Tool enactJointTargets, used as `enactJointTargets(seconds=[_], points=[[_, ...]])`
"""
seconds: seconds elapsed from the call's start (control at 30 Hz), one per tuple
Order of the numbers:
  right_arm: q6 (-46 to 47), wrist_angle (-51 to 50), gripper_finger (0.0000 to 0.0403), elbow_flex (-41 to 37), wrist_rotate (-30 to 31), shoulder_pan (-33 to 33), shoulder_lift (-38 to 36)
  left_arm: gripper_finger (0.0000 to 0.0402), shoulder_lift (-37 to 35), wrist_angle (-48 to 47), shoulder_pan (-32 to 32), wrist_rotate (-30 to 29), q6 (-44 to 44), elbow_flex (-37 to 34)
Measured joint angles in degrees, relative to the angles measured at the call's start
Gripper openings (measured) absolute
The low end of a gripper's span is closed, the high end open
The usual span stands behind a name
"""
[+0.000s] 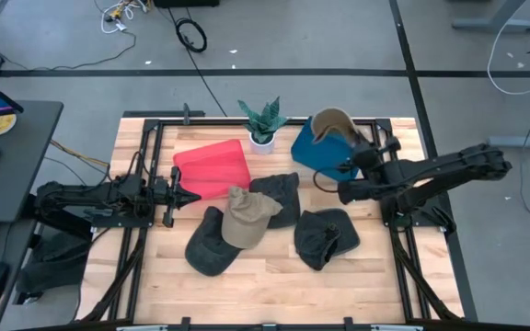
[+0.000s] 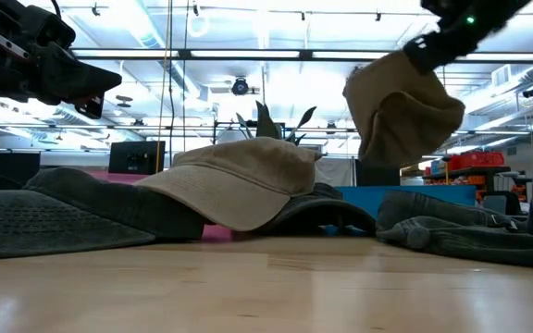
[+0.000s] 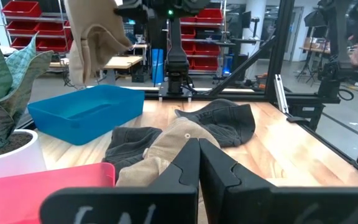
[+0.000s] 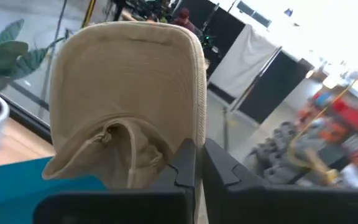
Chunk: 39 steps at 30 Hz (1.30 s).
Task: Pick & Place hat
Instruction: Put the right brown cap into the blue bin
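A tan hat [image 1: 331,122] hangs from my right gripper [image 1: 357,158] above the blue bin [image 1: 320,152]; it also shows in the low view [image 2: 401,106] and fills the right wrist view [image 4: 129,93]. My right gripper [image 4: 194,163] is shut on it. A second tan hat [image 1: 247,216] lies on several dark hats [image 1: 212,244] [image 1: 325,237] in the middle of the table. My left gripper [image 1: 168,193] waits shut beside the red bin [image 1: 212,167], touching nothing; its fingers [image 3: 197,165] point across the hats. My right gripper pinches the tan hat between its two fingers at its edge [image 4: 199,134], coming from the table's right side. The hat is lifted clear and hangs crumpled below the fingers [image 2: 415,55], over the blue bin. One layer or several, I cannot tell.
A potted plant [image 1: 262,124] stands at the far edge between the red bin and the blue bin [image 3: 86,112]. A third dark hat [image 1: 279,198] lies beside the lying tan hat [image 2: 248,180]. Bare wood lies along the near edge [image 1: 274,285]. A black frame borders the table.
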Motion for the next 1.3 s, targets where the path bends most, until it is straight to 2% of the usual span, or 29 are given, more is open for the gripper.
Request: enactJointTargets(seconds=[0.1, 0.37, 0.5, 0.7, 0.83, 1.13, 1.3], points=[[3.5, 5.5, 0.0005, -4.7, -0.3, 0.4, -2.8, 0.0003, 0.0, 0.0, 0.0, 0.0, 0.0, 0.0], [0.9, 25.3, 0.0005, -16.4, 0.5, -1.0, -3.7, 0.0003, 0.0, 0.0, 0.0, 0.0, 0.0, 0.0], [-7.9, 35.6, 0.0005, -20.7, 5.1, -2.9, -3.5, 0.0003, 0.0, 0.0, 0.0, 0.0, 0.0, 0.0], [-13.9, 47.4, 0.0005, -25.0, 4.2, -3.7, -3.3, 0.0003, 0.0, 0.0, 0.0, 0.0, 0.0, 0.0], [-19.3, 51.5, 0.0005, -26.6, 4.4, -3.8, -3.2, 0.0003, 0.0, 0.0, 0.0, 0.0, 0.0, 0.0], [-21.6, 53.6, 0.003, -27.5, 2.8, -4.2, -3.2, 0.0003, 0.0, 0.0, 0.0, 0.0, 0.0, 0.0], [-22.4, 54.4, 0.0035, -27.5, -1.9, -4.7, -3.2, 0.0003, 0.0, 0.0, 0.0, 0.0, 0.0, 0.0]])
